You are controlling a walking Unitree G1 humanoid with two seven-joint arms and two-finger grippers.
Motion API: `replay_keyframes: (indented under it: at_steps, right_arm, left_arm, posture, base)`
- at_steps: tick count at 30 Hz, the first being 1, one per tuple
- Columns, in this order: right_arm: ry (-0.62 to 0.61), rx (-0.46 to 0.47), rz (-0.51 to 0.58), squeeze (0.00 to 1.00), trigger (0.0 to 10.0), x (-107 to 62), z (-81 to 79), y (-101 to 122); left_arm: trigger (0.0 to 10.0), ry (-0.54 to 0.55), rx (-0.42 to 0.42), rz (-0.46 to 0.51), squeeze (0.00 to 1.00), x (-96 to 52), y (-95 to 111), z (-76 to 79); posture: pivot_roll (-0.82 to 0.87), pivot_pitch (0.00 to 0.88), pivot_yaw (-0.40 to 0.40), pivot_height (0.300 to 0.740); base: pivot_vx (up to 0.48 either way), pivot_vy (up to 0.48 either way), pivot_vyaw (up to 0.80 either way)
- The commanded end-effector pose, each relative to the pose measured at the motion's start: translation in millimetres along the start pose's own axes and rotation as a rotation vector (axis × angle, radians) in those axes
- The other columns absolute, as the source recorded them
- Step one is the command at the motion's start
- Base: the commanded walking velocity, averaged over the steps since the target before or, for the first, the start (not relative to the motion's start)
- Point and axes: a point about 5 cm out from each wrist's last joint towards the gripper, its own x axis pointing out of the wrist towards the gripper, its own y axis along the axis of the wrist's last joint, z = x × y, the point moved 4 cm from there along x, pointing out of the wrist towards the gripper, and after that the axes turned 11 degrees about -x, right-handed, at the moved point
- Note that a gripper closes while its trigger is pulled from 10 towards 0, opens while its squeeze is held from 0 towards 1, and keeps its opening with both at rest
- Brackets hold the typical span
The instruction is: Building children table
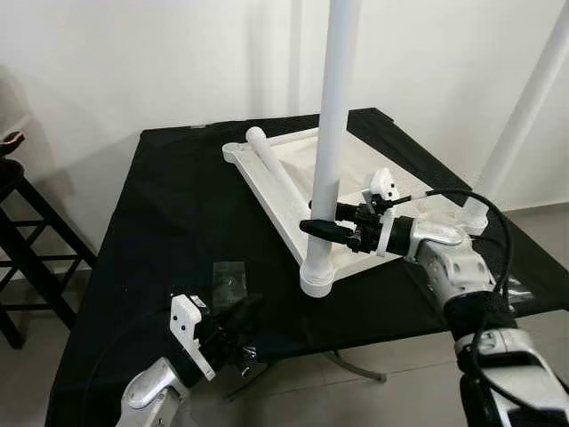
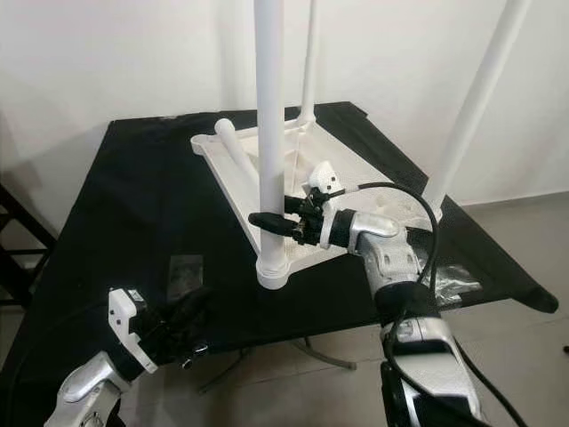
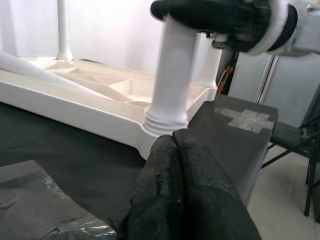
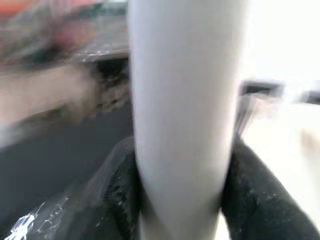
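Observation:
A white table top [image 1: 293, 205] lies upside down on a black-covered table [image 1: 169, 205]. At its near corner a white leg [image 1: 331, 133] stands upright, and my right gripper [image 1: 322, 222] is shut on it just above the socket. In the right wrist view the leg [image 4: 182, 115] sits between the black fingers [image 4: 260, 200]. Two more legs stand upright, one at the right corner [image 1: 524, 107] and one at the far corner [image 2: 310, 53]. Across the top lies a loose leg [image 1: 271, 165]. My left gripper [image 1: 242, 313] is at the table's front edge, shut and holding nothing, its fingertips [image 3: 175, 150] pressed together.
A clear plastic bag [image 1: 229, 277] lies on the cloth just beyond the left gripper. A dark stool [image 1: 18, 231] stands to the left of the table. There is crumpled clear plastic on the cloth at the right edge, and a white wall behind.

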Motion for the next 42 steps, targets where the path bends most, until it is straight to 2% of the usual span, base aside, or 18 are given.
replay_keyframes:
  at_steps: [1, 3, 4, 11, 12, 13, 14, 15, 16, 18, 24, 25, 31, 34, 37, 38, 39, 42]
  right_arm:
    - [-0.423, 0.077, -0.257, 0.0, 0.0, -21.8, 14.3, -51]
    - [-0.387, 0.084, -0.356, 0.0, 0.0, -23.4, -44.6, -84]
    - [-0.313, 0.067, -0.349, 0.0, 0.0, -18.4, -56.9, -84]
    - [-0.282, 0.045, -0.324, 0.0, 0.0, -6.6, -56.1, -76]
    - [-0.278, 0.051, -0.318, 0.0, 3.0, -2.6, -56.4, -73]
    - [-0.278, 0.051, -0.318, 0.0, 3.0, -2.6, -56.4, -73]
    - [-0.268, 0.066, -0.293, 0.0, 10.0, 1.7, -55.6, -67]
    - [-0.268, 0.066, -0.293, 0.0, 10.0, 1.7, -55.6, -67]
    - [-0.238, 0.082, -0.261, 1.0, 10.0, 6.2, -53.2, -60]
    - [-0.238, 0.082, -0.261, 1.0, 10.0, 6.2, -53.2, -60]
    - [0.092, 0.047, -0.016, 1.0, 10.0, 21.3, -45.1, 4]
    - [0.193, 0.011, 0.006, 0.0, 10.0, 20.0, -42.9, 13]
    - [0.44, -0.07, -0.005, 0.0, 10.0, 14.2, -37.5, 20]
    - [0.44, -0.07, -0.005, 0.0, 10.0, 14.2, -37.5, 20]
    - [0.545, -0.077, -0.05, 0.0, 10.0, 16.6, -22.3, 22]
    - [0.532, -0.063, -0.055, 0.0, 5.9, 19.7, -17.6, 23]
    - [0.521, -0.035, -0.049, 0.0, 0.0, 21.7, -13.9, 25]
    - [0.531, -0.007, -0.036, 0.0, 0.0, 21.4, -11.4, 27]
  left_arm:
    - [10.0, -0.019, -0.007, -0.008, 0.0, 0.5, -1, 2.3]
    - [10.0, -0.021, -0.013, -0.011, 0.0, 1.4, -2, 2.0]
    - [10.0, -0.022, -0.015, -0.011, 0.0, 2.4, -2, 2.2]
    - [10.0, -0.021, -0.011, -0.006, 0.0, 3.8, -2, 2.4]
    - [10.0, -0.015, -0.007, -0.002, 0.0, 4.1, -2, 2.0]
    - [10.0, -0.015, -0.007, -0.002, 0.0, 4.1, -2, 2.0]
    - [10.0, -0.012, -0.006, 0.0, 0.0, 4.5, -3, 1.9]
    - [10.0, -0.012, -0.006, 0.0, 0.0, 4.5, -3, 1.9]
    - [10.0, -0.015, -0.01, -0.001, 0.0, 5.0, -3, 2.1]
    - [10.0, -0.015, -0.01, -0.001, 0.0, 5.0, -3, 2.1]
    - [10.0, -0.031, -0.022, -0.009, 0.0, 7.7, -5, 3.0]
    - [10.0, -0.031, -0.022, -0.009, 0.0, 8.2, -4, 2.6]
    - [10.0, -0.03, -0.021, -0.01, 0.0, 8.8, -4, 1.9]
    - [10.0, -0.03, -0.021, -0.01, 0.0, 8.8, -4, 1.9]
    - [10.0, -0.032, -0.02, -0.014, 0.0, 9.0, -5, 2.0]
    - [10.0, -0.031, -0.019, -0.015, 0.0, 9.0, -6, 2.0]
    - [10.0, -0.031, -0.019, -0.014, 0.0, 9.0, -6, 2.1]
    - [10.0, -0.031, -0.019, -0.014, 0.0, 9.2, -6, 2.3]
  posture:
    - [-0.03, 0.0, 0.008, 0.74]
    - [-0.03, 0.0, 0.011, 0.74]
    - [-0.02, 0.0, -0.003, 0.74]
    - [-0.01, 0.0, -0.018, 0.74]
    - [-0.01, 0.0, -0.018, 0.74]
    - [-0.01, 0.0, -0.018, 0.74]
    - [-0.01, 0.0, -0.021, 0.74]
    - [-0.01, 0.0, -0.021, 0.74]
    - [-0.01, 0.0, -0.016, 0.74]
    - [-0.01, 0.0, -0.016, 0.74]
    - [-0.02, 0.0, -0.009, 0.74]
    - [-0.02, 0.0, -0.007, 0.74]
    - [-0.01, 0.0, -0.006, 0.74]
    - [-0.01, 0.0, -0.006, 0.74]
    - [0.01, 0.0, -0.012, 0.74]
    - [0.01, 0.0, -0.012, 0.74]
    - [0.02, 0.0, -0.013, 0.74]
    - [0.02, 0.0, -0.015, 0.74]
  base:
    - [0.0, 0.0, 0.0]
    - [0.0, 0.0, 0.0]
    - [0.0, 0.0, 0.0]
    - [0.0, 0.0, 0.0]
    - [0.0, 0.0, 0.0]
    - [0.0, 0.0, 0.0]
    - [0.0, 0.0, 0.0]
    - [0.0, 0.0, 0.0]
    - [0.0, 0.0, 0.0]
    - [0.0, 0.0, 0.0]
    - [0.0, 0.0, 0.0]
    - [0.0, 0.0, 0.0]
    - [0.0, 0.0, 0.0]
    - [0.0, 0.0, 0.0]
    - [0.0, 0.0, 0.0]
    - [0.0, 0.0, 0.0]
    - [0.0, 0.0, 0.0]
    - [0.0, 0.0, 0.0]
